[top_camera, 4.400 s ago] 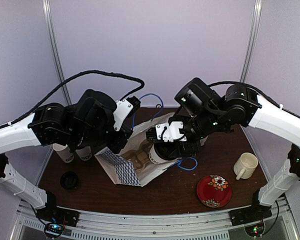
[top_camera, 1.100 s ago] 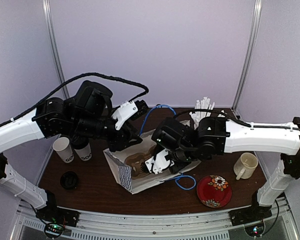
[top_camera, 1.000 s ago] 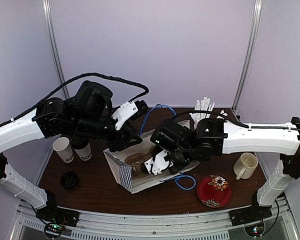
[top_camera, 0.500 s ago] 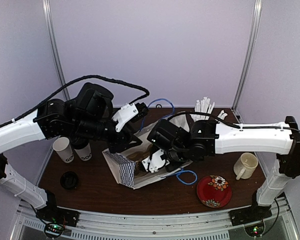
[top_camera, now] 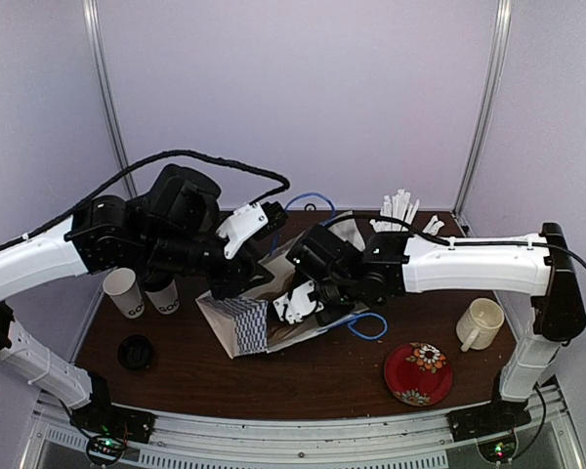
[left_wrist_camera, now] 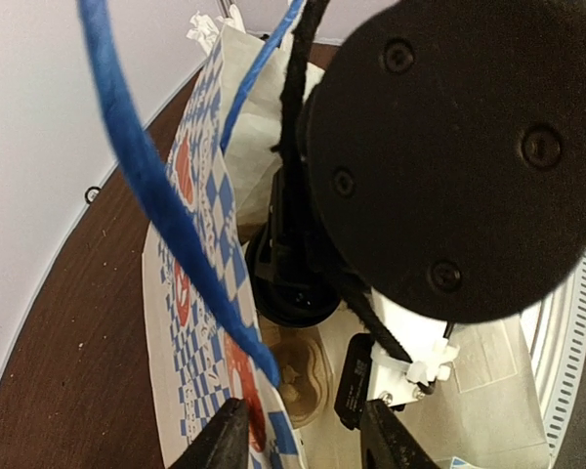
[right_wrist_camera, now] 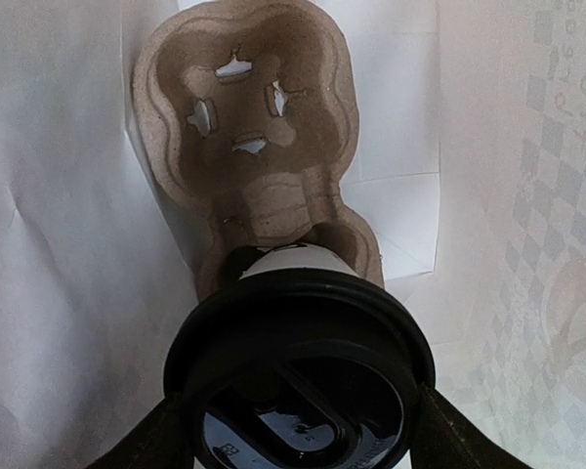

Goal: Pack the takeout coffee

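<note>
Right tool (right_wrist_camera: 298,445) gripped lidded coffee cup (right_wrist_camera: 298,376) between its fingers, inside paper bag (right_wrist_camera: 59,293), over cardboard tray (right_wrist_camera: 254,147). Left tool (left_wrist_camera: 303,435) open around bag edge.

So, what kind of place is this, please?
Probably a robot test booth staged as a takeout counter: plain wall panels, a dark wooden table, a checkered paper bag and lettered paper cups.

Both arms reached toward the centre, the left pincer (left_wrist_camera: 303,435) open around a thin edge at 9 o'clock of the right pincer (right_wrist_camera: 295,415), whose fingers clasped something round.
</note>
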### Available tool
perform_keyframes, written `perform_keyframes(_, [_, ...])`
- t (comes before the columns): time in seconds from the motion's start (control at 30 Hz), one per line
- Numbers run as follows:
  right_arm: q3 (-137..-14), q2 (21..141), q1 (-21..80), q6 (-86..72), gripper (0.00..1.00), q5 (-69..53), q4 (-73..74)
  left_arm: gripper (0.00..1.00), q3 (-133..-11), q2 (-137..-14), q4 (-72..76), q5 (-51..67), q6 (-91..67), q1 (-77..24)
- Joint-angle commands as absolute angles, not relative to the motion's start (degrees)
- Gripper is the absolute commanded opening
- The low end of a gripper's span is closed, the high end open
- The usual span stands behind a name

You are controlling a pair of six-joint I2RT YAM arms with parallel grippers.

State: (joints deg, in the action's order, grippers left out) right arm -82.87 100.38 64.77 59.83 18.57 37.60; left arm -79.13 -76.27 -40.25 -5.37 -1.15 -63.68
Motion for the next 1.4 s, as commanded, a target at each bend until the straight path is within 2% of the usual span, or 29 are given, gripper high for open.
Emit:
perform_keyframes(0.0, [-82.9,100.1,64.4,59.1,0.54,17.0,34.8,0.42,-78.9,-74.7,-37.7,-7.4,-0.6,-63.4])
perform_keyframes(0.1, [-82.8,100.2,64.4,58.8,0.53,16.7,34.8,0.43,-79.2,-74.6,-37.6,-7.8,1.0,-63.4])
perform_keyframes(0.3, [-82.7,100.6,64.2,57.9,0.53,15.6,34.6,0.61,-82.2,-75.8,-39.2,-10.2,1.5,-63.3])
perform_keyframes(0.4, [-83.6,100.3,64.2,56.5,0.53,14.9,35.6,0.66,-83.3,-76.1,-40.3,-12.6,1.6,-63.3])
perform_keyframes(0.7, [-81.0,100.0,64.1,55.4,0.52,16.6,31.5,0.68,-85.0,-76.9,-41.2,-11.6,1.7,-62.6])
perform_keyframes(1.2, [-82.4,101.0,64.1,52.8,0.5,14.6,33.2,0.71,-85.8,-76.7,-41.5,-10.1,2.0,-61.5])
perform_keyframes(1.3, [-83.5,101.9,64.1,52.4,0.5,13.7,34.2,0.73,-86.2,-75.7,-41.6,-8.8,2.8,-61.0])
perform_keyframes(1.37, [-84.2,102.2,64.1,52.1,0.5,13.5,34.5,0.77,-86.6,-74.2,-41.9,-7.7,4.0,-60.9])
